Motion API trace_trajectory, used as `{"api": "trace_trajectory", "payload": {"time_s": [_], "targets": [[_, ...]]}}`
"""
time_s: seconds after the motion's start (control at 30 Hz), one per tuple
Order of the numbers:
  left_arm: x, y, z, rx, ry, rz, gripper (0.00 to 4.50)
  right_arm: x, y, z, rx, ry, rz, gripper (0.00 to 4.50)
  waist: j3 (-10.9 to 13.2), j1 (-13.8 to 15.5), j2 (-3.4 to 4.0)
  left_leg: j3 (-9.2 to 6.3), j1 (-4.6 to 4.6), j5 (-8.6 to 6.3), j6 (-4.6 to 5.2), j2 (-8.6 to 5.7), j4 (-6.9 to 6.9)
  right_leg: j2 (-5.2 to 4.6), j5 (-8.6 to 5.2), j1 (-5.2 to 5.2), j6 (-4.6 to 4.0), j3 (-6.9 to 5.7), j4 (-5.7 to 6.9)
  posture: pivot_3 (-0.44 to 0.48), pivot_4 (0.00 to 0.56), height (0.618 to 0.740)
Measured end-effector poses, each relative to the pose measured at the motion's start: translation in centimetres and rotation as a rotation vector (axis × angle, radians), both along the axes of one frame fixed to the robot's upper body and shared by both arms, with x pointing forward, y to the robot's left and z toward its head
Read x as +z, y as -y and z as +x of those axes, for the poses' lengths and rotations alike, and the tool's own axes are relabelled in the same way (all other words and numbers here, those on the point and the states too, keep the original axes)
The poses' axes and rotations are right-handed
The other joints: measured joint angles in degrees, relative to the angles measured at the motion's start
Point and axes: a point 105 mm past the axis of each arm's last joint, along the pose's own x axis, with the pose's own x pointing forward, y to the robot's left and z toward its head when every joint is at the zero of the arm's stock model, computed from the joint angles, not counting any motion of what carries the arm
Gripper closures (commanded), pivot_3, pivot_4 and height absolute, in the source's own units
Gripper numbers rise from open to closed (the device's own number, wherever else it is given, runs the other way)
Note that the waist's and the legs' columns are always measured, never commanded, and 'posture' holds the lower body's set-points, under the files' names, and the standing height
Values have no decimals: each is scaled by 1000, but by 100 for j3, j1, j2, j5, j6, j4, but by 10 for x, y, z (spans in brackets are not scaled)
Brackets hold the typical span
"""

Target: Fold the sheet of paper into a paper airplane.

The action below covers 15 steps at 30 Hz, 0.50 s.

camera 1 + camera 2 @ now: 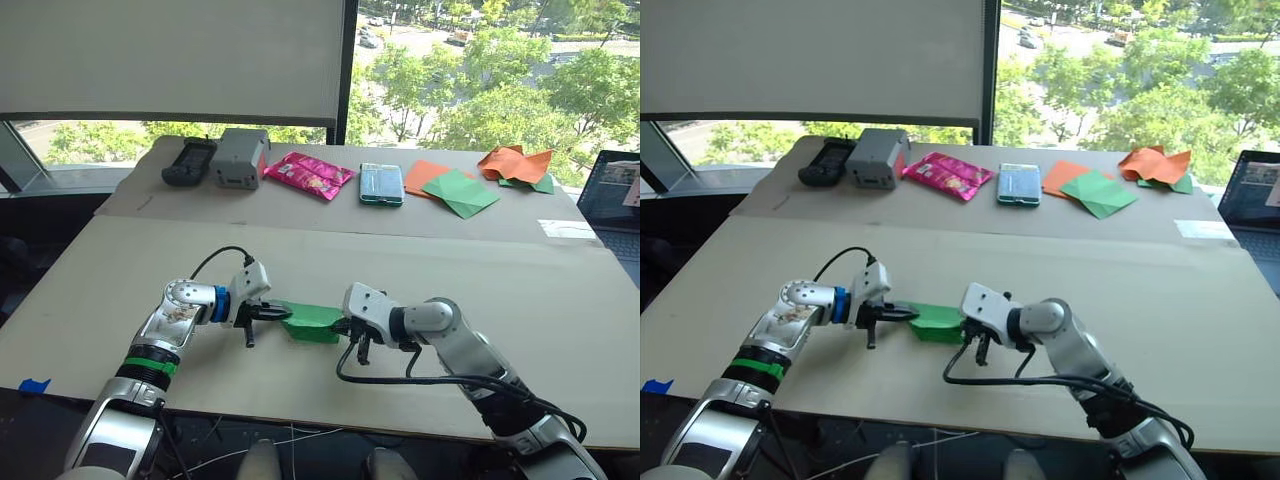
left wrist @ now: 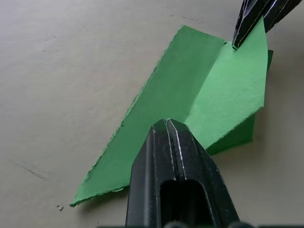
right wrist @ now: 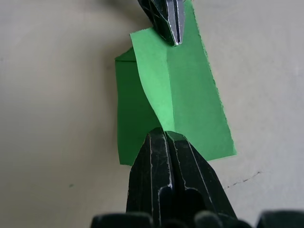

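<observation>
The sheet of paper [image 1: 312, 323] is bright green and lies on the tan table near the front, folded into a layered wedge with one pointed end [image 2: 78, 200] and a raised flap [image 2: 237, 90], the form of the paper airplane. My left gripper [image 1: 284, 314] is shut on its left end; the left wrist view shows the fingers pinching the centre fold [image 2: 166, 124]. From the opposite side my right gripper [image 1: 344, 326] is shut on the right end, its fingers closed over the flap's crease [image 3: 164, 133]. The paper spans the short gap between the two grippers.
Along the table's far side lie a black device [image 1: 190, 160], a grey box [image 1: 238, 158], a pink packet [image 1: 308, 175], a teal pack [image 1: 381, 184], flat orange and duller green papers [image 1: 455, 190] and an orange-and-green heap [image 1: 518, 165]. A laptop [image 1: 615, 195] sits at the right edge.
</observation>
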Motion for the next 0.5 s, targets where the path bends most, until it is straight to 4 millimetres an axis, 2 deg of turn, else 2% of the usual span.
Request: {"api": "trace_trajectory", "payload": {"time_s": [0.27, 0.5], "targets": [[-1, 6, -17, -63, -43, -13, 4500, 6, 8, -12, -20, -143, 17, 4459, -1, 5, 1, 0, -2, -1, -1, 0, 0, 0, 0, -2, 0, 0, -2, 0, 150, 720], [-2, 9, -20, -82, -56, -11, 4500, 2, 11, -16, -68, -296, 22, 4459, -1, 0, 1, -1, -2, -1, -1, 0, 1, 0, 0, -3, -1, 1, -2, 0, 150, 720]]}}
